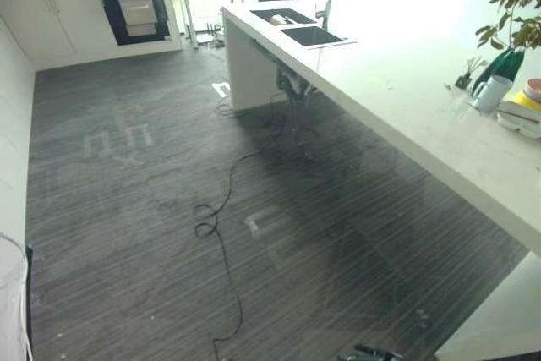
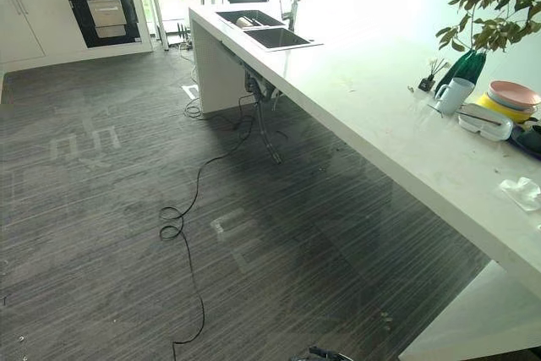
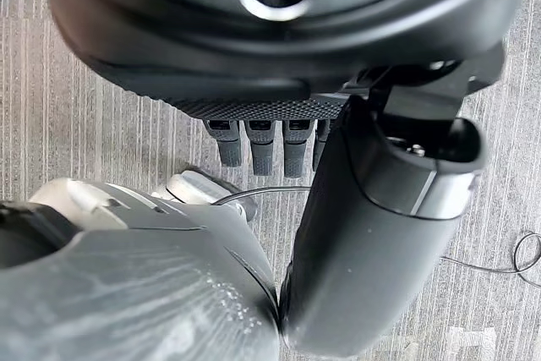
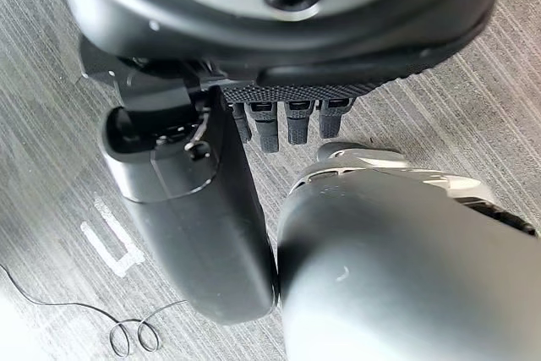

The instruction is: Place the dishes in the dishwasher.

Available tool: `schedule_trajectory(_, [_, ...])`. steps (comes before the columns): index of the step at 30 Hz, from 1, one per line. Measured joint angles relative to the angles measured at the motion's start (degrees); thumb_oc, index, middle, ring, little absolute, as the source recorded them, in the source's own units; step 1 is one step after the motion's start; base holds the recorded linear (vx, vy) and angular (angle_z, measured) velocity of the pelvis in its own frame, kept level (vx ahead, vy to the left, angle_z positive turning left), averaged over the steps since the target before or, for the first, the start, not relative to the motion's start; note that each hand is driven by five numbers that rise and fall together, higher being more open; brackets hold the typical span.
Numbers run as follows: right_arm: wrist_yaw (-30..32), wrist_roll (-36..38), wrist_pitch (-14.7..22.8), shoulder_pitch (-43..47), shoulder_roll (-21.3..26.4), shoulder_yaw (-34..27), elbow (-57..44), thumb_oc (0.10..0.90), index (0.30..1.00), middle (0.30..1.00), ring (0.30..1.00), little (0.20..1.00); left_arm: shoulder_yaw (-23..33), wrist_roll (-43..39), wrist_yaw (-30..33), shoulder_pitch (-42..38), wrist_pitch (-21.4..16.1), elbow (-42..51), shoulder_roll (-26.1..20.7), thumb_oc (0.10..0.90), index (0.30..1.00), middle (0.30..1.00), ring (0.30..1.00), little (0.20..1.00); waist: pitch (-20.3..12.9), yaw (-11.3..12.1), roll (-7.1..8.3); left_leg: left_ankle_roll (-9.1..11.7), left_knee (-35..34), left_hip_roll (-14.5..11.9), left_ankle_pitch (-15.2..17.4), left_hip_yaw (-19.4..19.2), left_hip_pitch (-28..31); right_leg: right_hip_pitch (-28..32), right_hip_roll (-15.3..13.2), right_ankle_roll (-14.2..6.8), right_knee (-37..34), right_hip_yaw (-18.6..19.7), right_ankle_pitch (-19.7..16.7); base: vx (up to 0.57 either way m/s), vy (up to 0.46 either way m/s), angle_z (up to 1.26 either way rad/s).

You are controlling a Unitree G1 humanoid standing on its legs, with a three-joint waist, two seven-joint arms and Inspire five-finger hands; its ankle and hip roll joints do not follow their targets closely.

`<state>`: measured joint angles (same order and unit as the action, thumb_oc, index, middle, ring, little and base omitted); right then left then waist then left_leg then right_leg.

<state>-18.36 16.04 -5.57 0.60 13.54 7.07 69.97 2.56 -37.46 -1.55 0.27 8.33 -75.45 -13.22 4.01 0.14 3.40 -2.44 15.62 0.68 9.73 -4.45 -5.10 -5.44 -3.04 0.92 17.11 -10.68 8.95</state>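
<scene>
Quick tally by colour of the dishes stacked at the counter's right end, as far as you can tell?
Pink plate: 1
Yellow dish: 1
White mug: 1
White bowl: 1
Dark dish at the view's edge: 1
Total: 5 on the counter

The stack of dishes [image 1: 526,106] at the far right of the bench [image 1: 406,99] is cut off by the edge in the left eye view. What lies in the sink [image 2: 249,20] is too small to be made out. The dishwasher [image 2: 103,11] interior is too dark and distant to be read.
</scene>
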Motion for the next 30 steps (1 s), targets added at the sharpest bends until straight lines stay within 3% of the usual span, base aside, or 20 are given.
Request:
schedule_trajectory(18, [-0.04,1.07,0.45,0.04,0.08,-0.07,0.27,0.8,0.9,0.9,0.9,0.9,-0.11,-0.39,-0.21,0.4,-0.58,0.15,0.16,0.8,0.9,0.9,0.9,0.9,0.56,0.0,-1.33,0.16,-0.05,0.04,0.09,0.42,0.42,0.74,-0.05,-0.01,-0.05,-0.54,0.17,0.0,-0.009,0.01])
schedule_trajectory(21, [-0.02,2.31,1.02,-0.02,0.09,-0.04,0.06,0.8,0.9,0.9,0.9,0.9,-0.15,-0.44,-0.2,0.87,-3.82,0.16,0.75,0.8,0.9,0.9,0.9,0.9,0.62,0.0,-1.51,0.19,-0.04,0.05,0.07,0.54,0.42,0.77,-0.06,-0.03,-0.05,-0.64,0.19,0.01,-0.052,0.02])
schedule_trajectory(22, [-0.01,2.9,1.82,-0.11,0.13,0.0,-0.64,0.8,0.9,0.9,0.9,0.9,-0.14,-0.59,0.07,1.18,-6.5,1.16,1.26,0.8,0.9,0.9,0.9,0.9,0.7,0.04,-1.6,0.29,-0.04,0.09,-0.01,0.65,0.4,0.78,-0.06,-0.04,-0.05,-0.75,0.2,-0.02,-0.12,0.05])
schedule_trajectory(24, [0.17,4.48,1.73,-1.84,0.72,1.64,-9.84,0.8,0.9,0.9,0.9,0.9,0.12,-4.51,0.09,3.67,-11.91,12.64,1.32,0.8,0.9,0.9,0.9,0.9,2.28,0.19,-1.61,0.41,-0.04,0.15,-0.72,1.24,0.3,0.78,-0.05,-0.01,0.21,-1.09,0.19,-0.02,-0.123,0.11])
schedule_trajectory(26, [0.03,5.77,4.16,-3.53,0.55,1.83,-16.56,0.8,0.9,0.9,0.9,0.9,0.57,-5.27,-0.23,3.89,-15.92,18.6,1.42,0.8,0.9,0.9,0.9,0.9,3.47,0.14,-2.08,0.82,-0.07,0.13,-0.81,1.59,0.24,0.76,-0.06,0.45,0.17,-1.46,0.2,-0.02,-0.105,0.1])
schedule_trajectory(30, [0.43,6.68,5.49,-5.79,0.74,1.98,-26.15,0.8,0.9,0.9,0.9,0.9,1.82,-8.74,0.0,4.07,-18.46,24.26,2.24,0.8,0.9,0.9,0.9,0.9,3.62,0.04,-2.9,1.08,-0.14,-0.03,-0.84,1.87,0.25,0.52,0.15,0.66,1.08,-1.55,0.68,0.01,-0.107,0.02])
